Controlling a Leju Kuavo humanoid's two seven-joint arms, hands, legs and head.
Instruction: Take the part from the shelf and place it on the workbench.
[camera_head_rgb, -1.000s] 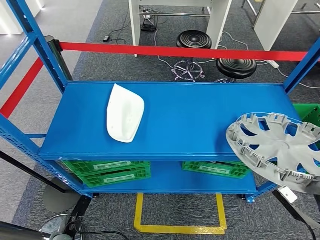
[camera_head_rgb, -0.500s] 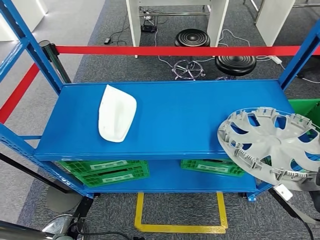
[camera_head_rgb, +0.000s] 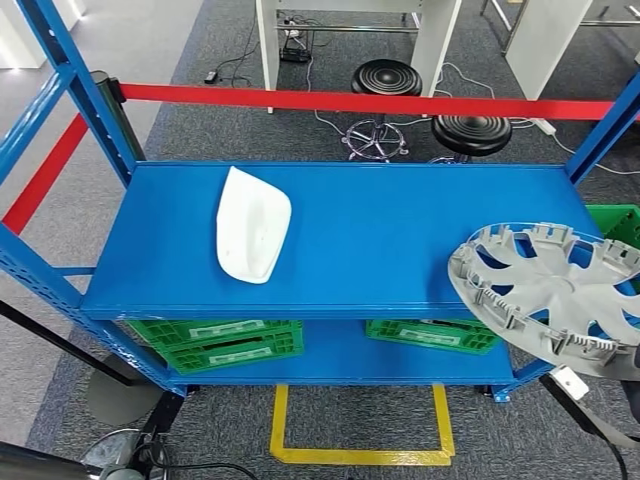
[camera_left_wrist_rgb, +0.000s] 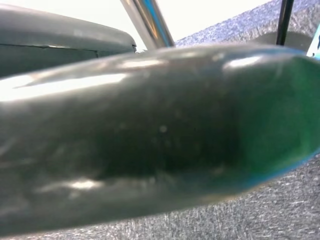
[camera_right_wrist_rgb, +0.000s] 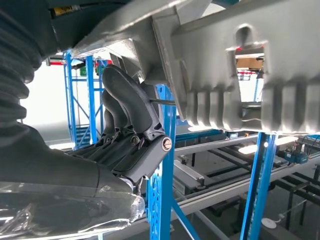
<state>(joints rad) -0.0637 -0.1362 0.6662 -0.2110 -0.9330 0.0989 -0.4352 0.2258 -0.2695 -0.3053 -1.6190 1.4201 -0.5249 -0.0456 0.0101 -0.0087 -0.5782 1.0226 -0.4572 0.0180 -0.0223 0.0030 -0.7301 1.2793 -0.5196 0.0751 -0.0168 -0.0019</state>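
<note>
Right robot hand grips the grey wheel cover at the blue shelf edge; left robot hand state cannot be told.

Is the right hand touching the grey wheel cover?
Touching. In the right wrist view, the right hand has its fingers curled up against the wheel cover rim.

Grey spoked hubcap, tilted, off the blue shelf's right end
</note>
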